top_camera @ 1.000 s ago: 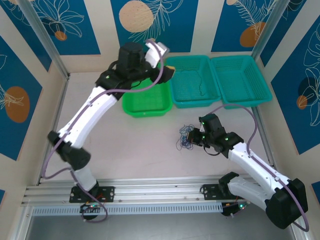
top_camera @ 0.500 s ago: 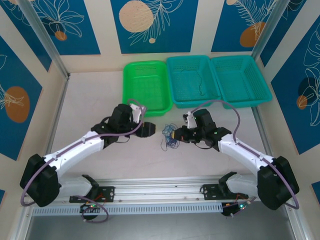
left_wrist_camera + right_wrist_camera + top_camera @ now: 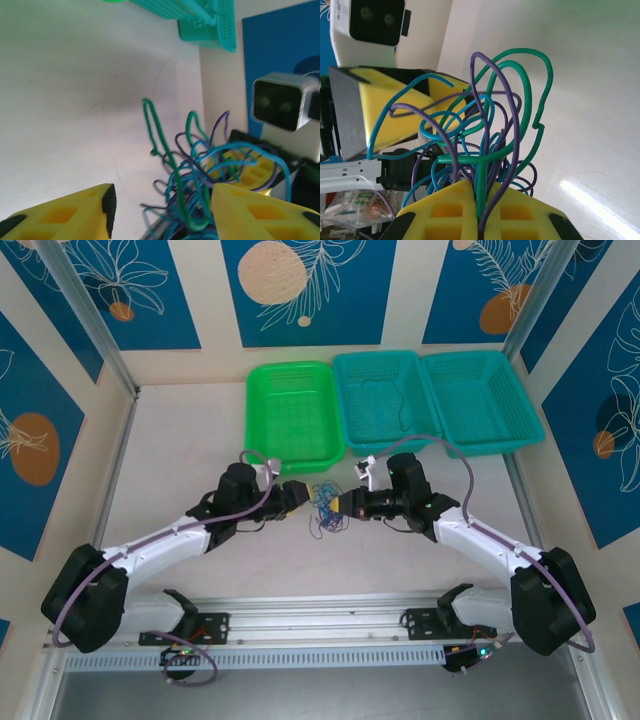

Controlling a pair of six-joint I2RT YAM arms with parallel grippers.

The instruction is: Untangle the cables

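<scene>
The cables [image 3: 325,506] are a small knot of thin green, teal-blue and purple wires, held just above the table's middle. My right gripper [image 3: 346,503] comes in from the right. In the right wrist view my right gripper [image 3: 482,202] is shut on a green and a purple strand of the cables [image 3: 485,130], which fan out above it. My left gripper [image 3: 301,496] faces it from the left. In the left wrist view my left gripper [image 3: 162,212] is open, the cables [image 3: 192,180] looping between its yellow fingers [image 3: 75,215], nearer the right one.
Three baskets line the back: a green basket [image 3: 258,440], a middle teal basket [image 3: 352,430] with a thin dark wire [image 3: 399,412] in it, and a right teal basket [image 3: 520,420]. The two grippers stand almost tip to tip.
The left arm swung down from the green basket to the tangle, its jaws narrowing. The right gripper carried the tangle leftward toward the table's middle.
</scene>
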